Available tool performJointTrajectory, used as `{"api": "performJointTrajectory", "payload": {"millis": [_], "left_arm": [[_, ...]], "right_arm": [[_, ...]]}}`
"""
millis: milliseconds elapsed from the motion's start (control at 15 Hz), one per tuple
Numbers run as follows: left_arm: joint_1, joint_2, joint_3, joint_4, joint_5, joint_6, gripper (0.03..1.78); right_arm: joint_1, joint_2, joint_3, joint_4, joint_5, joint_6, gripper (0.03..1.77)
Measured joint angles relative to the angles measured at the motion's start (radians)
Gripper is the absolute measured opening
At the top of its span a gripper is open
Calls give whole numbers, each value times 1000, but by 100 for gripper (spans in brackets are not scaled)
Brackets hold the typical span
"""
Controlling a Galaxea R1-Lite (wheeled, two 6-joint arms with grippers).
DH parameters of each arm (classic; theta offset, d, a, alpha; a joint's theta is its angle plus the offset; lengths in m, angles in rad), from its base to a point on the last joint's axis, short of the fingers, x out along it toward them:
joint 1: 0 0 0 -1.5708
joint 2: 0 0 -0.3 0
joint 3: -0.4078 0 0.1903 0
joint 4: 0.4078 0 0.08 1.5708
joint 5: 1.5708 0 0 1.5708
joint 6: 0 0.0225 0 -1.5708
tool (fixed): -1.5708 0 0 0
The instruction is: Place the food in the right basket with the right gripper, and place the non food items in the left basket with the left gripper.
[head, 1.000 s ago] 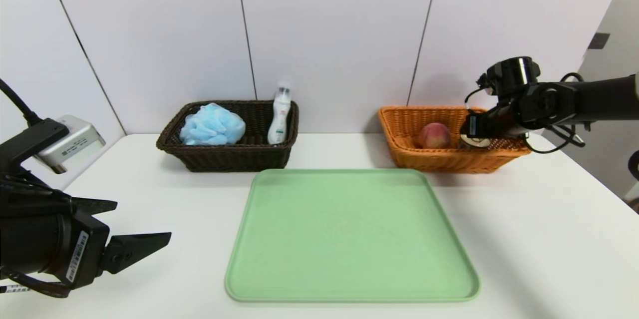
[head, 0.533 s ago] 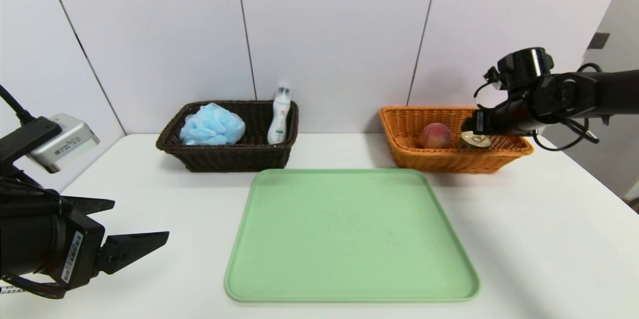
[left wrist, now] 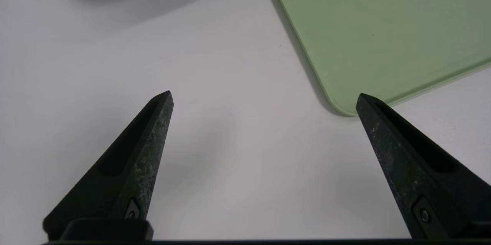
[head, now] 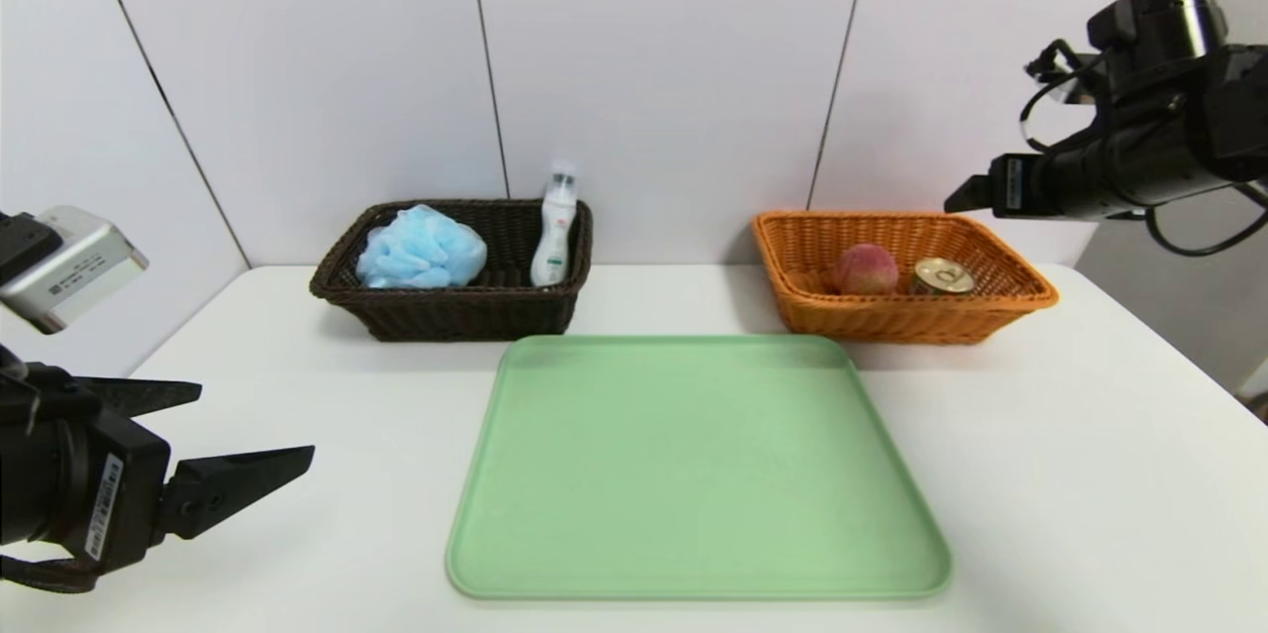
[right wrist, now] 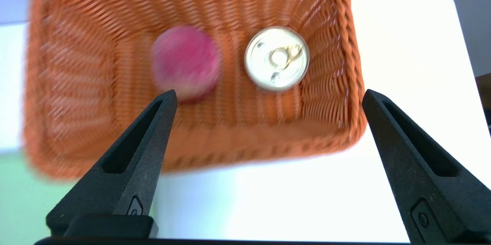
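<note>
Sorting looks finished. Peach (head: 865, 268) and tin can (head: 942, 275) lie side by side in the orange basket (head: 892, 316) at the tabletop's far right. Bath puff (head: 421, 248) and white bottle (head: 553, 229) sit in the dark basket (head: 446, 311), far left; no marker visible. Green tray (head: 693, 465) bare. Your right hand (right wrist: 268, 97) hangs above the orange basket, fingers spread, empty. Left hand (left wrist: 264, 97) spread near the front-left edge. Next: park both arms.

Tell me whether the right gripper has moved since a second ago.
Yes. In the head view the right gripper, open and empty, has risen from inside the orange basket to well above its rim, leaving the can behind.
</note>
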Motion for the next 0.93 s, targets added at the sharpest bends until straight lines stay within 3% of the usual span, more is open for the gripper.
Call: {"api": "performJointTrajectory", "payload": {"millis": [200,400,933], "left_arm": [[0,-37,5,8,68,2,169],[17,-93,34,14,149,9,169],[136,-350,257,4,160,111,169]], "right_arm": [[38,-158,93,101,17,4,168],[79,-356,274,122,22,3,169],[113,-831,691,45,16,1,169]]}}
